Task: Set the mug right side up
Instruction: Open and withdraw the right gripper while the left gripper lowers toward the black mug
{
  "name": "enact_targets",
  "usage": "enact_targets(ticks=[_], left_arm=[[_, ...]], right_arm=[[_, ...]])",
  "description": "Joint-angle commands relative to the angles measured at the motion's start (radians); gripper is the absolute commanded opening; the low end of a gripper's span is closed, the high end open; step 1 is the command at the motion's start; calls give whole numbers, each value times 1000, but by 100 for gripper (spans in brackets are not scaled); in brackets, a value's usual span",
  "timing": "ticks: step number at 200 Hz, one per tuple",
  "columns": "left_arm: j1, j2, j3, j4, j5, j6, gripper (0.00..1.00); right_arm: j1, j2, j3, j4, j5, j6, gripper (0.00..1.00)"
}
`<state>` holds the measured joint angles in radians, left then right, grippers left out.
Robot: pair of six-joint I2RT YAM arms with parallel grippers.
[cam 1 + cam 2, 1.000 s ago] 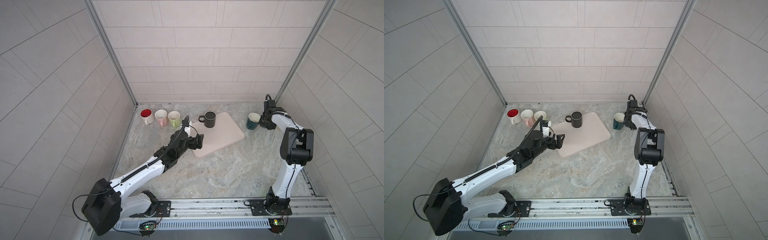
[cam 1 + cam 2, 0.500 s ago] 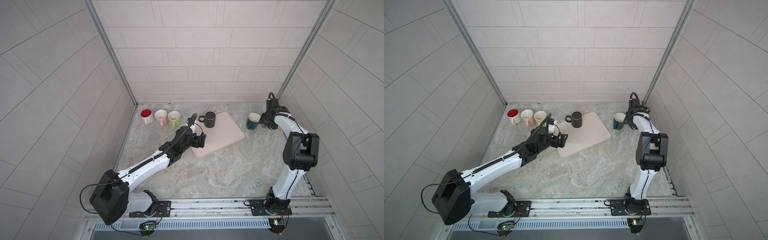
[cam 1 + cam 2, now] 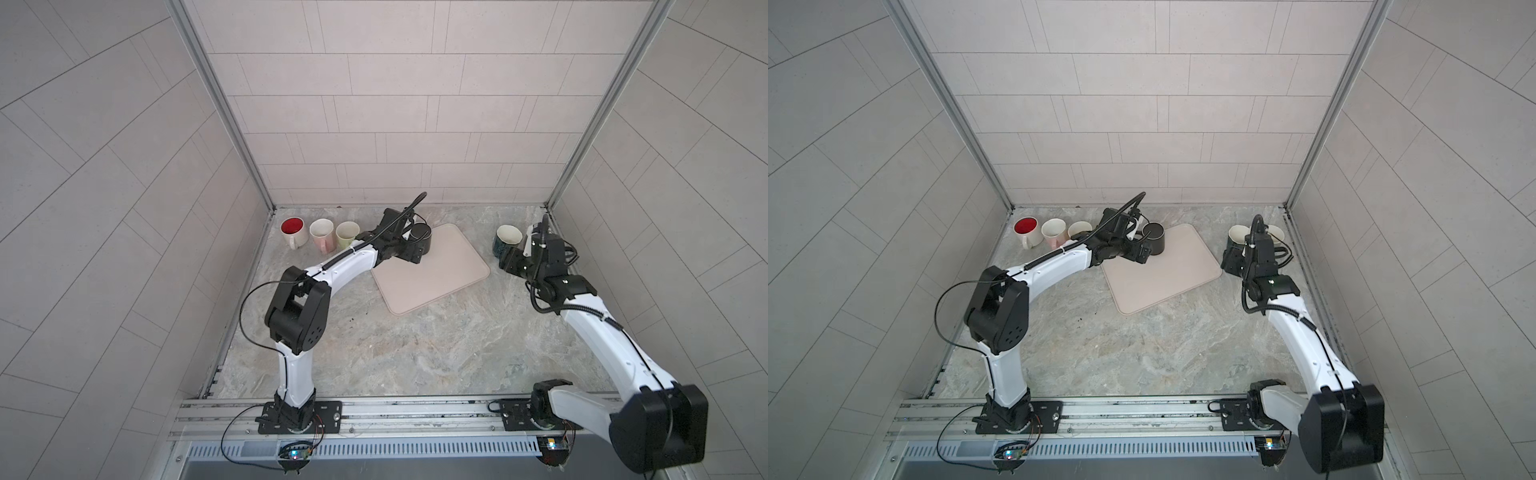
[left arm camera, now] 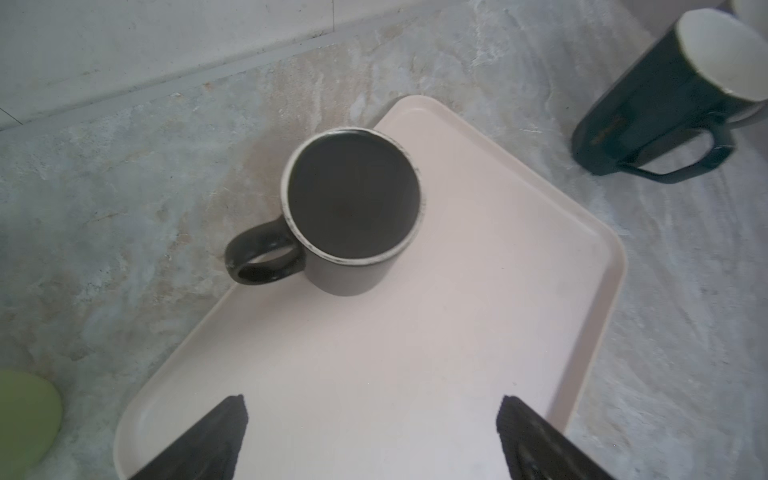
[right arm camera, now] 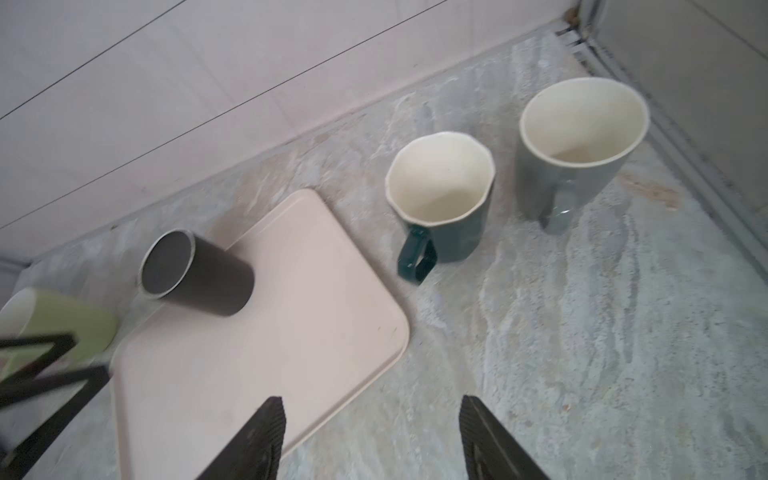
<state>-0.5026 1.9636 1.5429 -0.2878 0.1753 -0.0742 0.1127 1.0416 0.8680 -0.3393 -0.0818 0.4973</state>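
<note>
A black mug (image 3: 420, 236) (image 3: 1154, 237) stands upside down on the far left corner of the pink tray (image 3: 440, 274) (image 4: 415, 353). Its handle (image 4: 262, 257) sticks out over the tray's edge. My left gripper (image 4: 372, 405) (image 3: 409, 253) is open just short of this mug, over the tray and holding nothing. A dark teal mug (image 5: 444, 199) (image 3: 507, 240) with a cream inside stands mouth up on the counter right of the tray. My right gripper (image 5: 372, 402) (image 3: 513, 262) is open on the near side of the teal mug, clear of it.
A grey mug (image 5: 577, 166) (image 3: 1277, 232) stands mouth up beside the teal one, near the right wall. At the back left stand a red-lined mug (image 3: 293, 230), a pink mug (image 3: 322, 232) and a green mug (image 3: 347, 232). Walls close in the back and both sides.
My left arm has reached farther back, bringing its open gripper up to the black mug. My right gripper has opened and drawn back from the teal mug toward the front.
</note>
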Motion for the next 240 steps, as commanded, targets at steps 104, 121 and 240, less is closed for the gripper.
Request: enact_targets(ticks=[104, 121, 240], left_arm=[[88, 265, 328, -205, 247, 457, 99], [88, 293, 362, -221, 226, 477, 99], [55, 335, 365, -172, 275, 468, 94]], right_arm=[[53, -576, -95, -309, -63, -122, 70], [52, -574, -80, -333, -68, -110, 70], [52, -574, -122, -315, -73, -49, 69]])
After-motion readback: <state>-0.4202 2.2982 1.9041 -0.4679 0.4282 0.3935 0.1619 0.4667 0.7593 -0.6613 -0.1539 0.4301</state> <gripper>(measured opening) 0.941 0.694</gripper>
